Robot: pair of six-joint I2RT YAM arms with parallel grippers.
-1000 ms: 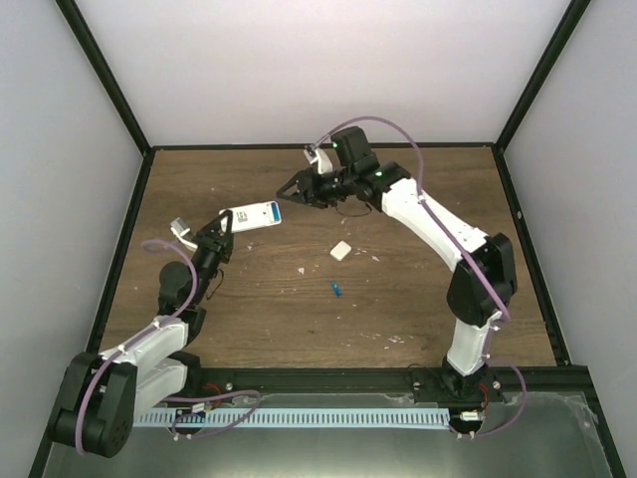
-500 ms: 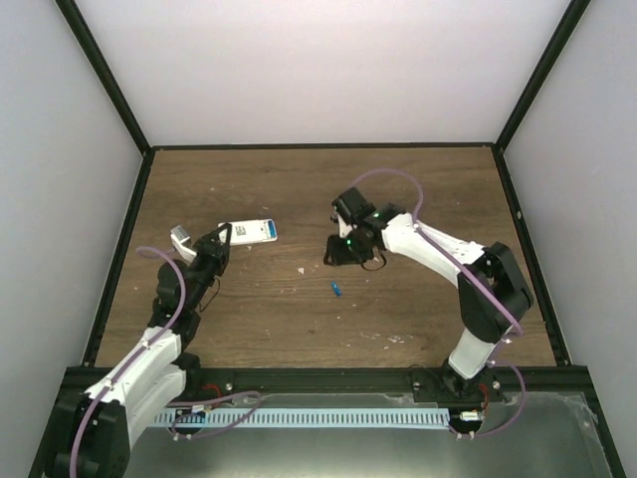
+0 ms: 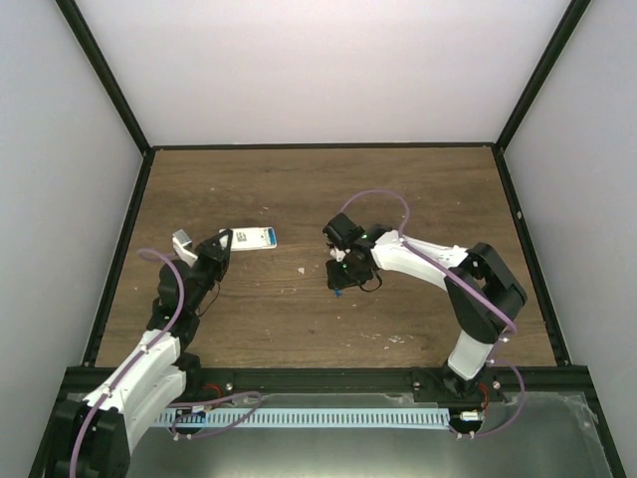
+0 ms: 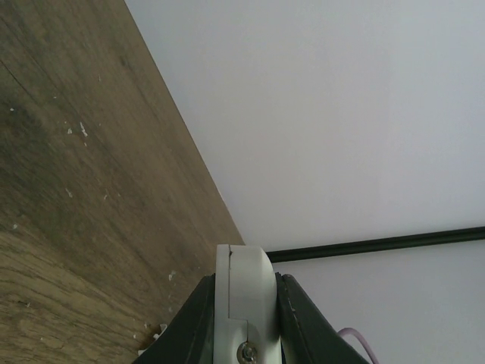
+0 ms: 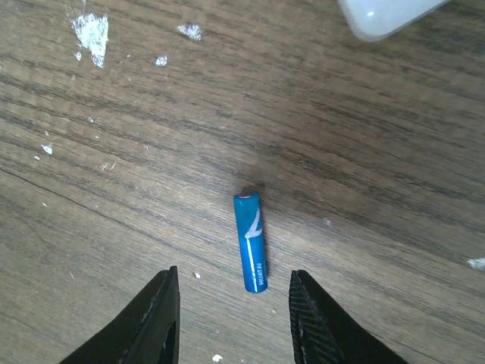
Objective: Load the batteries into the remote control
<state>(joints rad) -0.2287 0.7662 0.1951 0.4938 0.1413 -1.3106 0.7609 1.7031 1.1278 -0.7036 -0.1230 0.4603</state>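
The right gripper (image 5: 233, 315) hangs partly open just above one blue battery (image 5: 251, 241) near the middle of the worktop (image 3: 418, 189). The battery lies flat, its long axis square to the closing line and its near end inside the gap. Toward the left edge, the left gripper (image 3: 221, 249) clamps the remote (image 3: 251, 239).

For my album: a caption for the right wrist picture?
Open right tool poised above one blue battery on the wooden table.
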